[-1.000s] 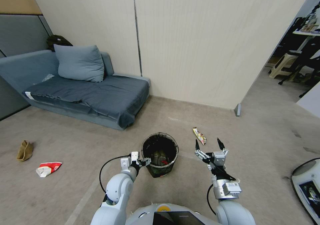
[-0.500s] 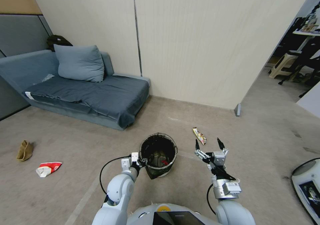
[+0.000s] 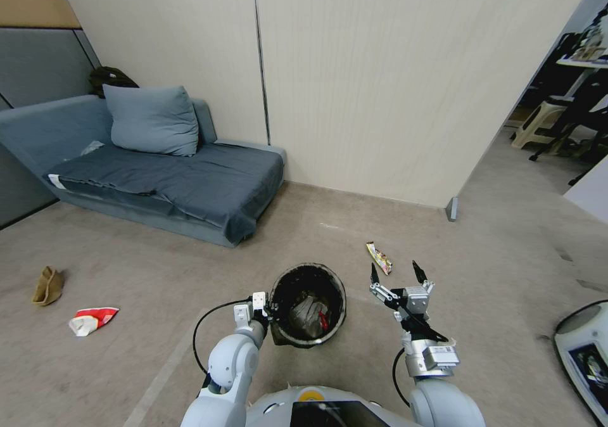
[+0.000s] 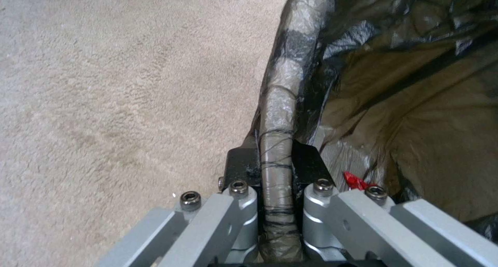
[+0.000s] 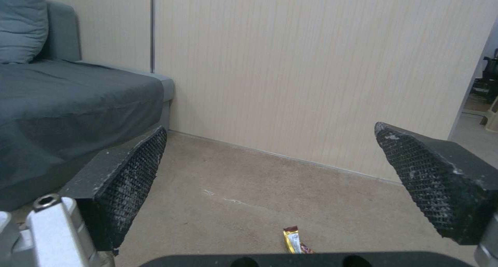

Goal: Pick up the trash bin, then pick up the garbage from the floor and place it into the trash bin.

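A: Where's the trash bin right now?

B: Right in front of me, just left of centre, tipped so its mouth faces up toward my head camera. My left hand is clamped on its rim, on the side nearest that arm. From my left wrist, the bag-wrapped rim runs straight between my two black pads, one on the outside, one inside the bin.

A: Anything in it?

B: Crumpled pale litter at the bottom, plus a red scrap. The wrist camera catches a bit of red just inside too.

A: And your right hand?

B: My right hand is up in the air to the right of the bin, spread wide, holding nothing. The wrist camera shows both mesh-faced pads far apart with bare floor between them.

A: Garbage on the floor?

B: A yellow wrapper lies on the carpet just beyond my right hand, toward the wall; my right wrist sees it low between the pads. Far off to my left there's a red-and-white wrapper, and a brown paper piece a little beyond it, near the grey sofa.
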